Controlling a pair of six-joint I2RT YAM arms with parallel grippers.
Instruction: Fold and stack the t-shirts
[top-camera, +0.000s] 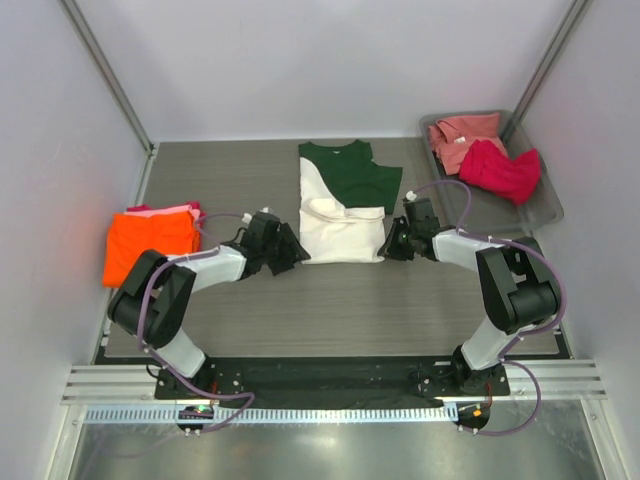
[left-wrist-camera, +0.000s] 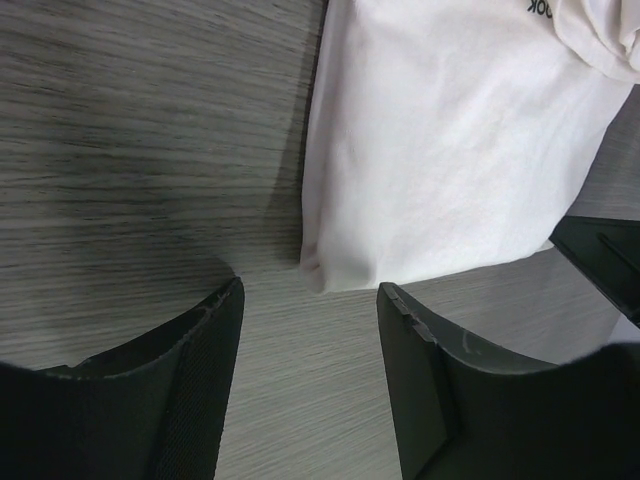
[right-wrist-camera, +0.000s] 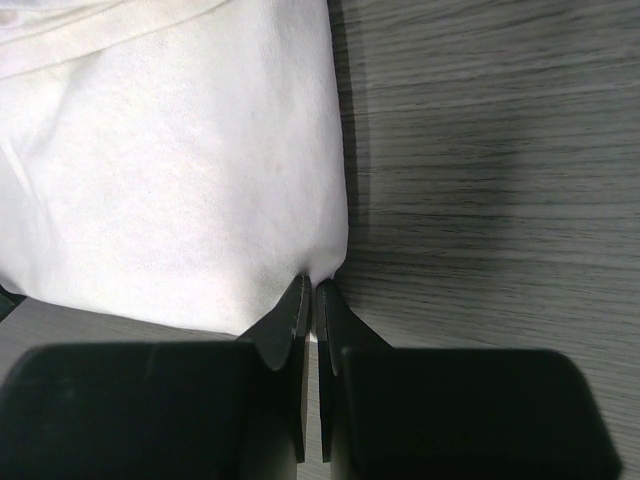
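my left end effector (left-wrist-camera: 310, 295) wide by cream green-sleeved cloth t-shirt (top-camera: 342, 232) | right end effector (right-wrist-camera: 312, 290) closed at its corner

Cream-and-green tee (top-camera: 342, 232) lies partly folded at centre; orange tee (top-camera: 150, 248) left, crimson tee (top-camera: 500, 170) right

Bench (top-camera: 350, 300): dark grey wood-grain top with the grain running left to right. It fills the middle of the overhead view, and soft shadows lie on it in both wrist views.
Tray (top-camera: 545, 205): grey, shallow and rectangular, at the far right corner of the bench, set slightly askew.
Walls (top-camera: 300, 60): plain white panels on the left, far and right sides.
Posts (top-camera: 105, 70): slim metal bars slanting up in the two far corners.
Plate (top-camera: 330, 375): flat black strip along the bench's near edge.
Rails (top-camera: 330, 392): silver aluminium bars just in front of the plate.
Toothed strip (top-camera: 330, 413): white and comb-like, running along the rails.
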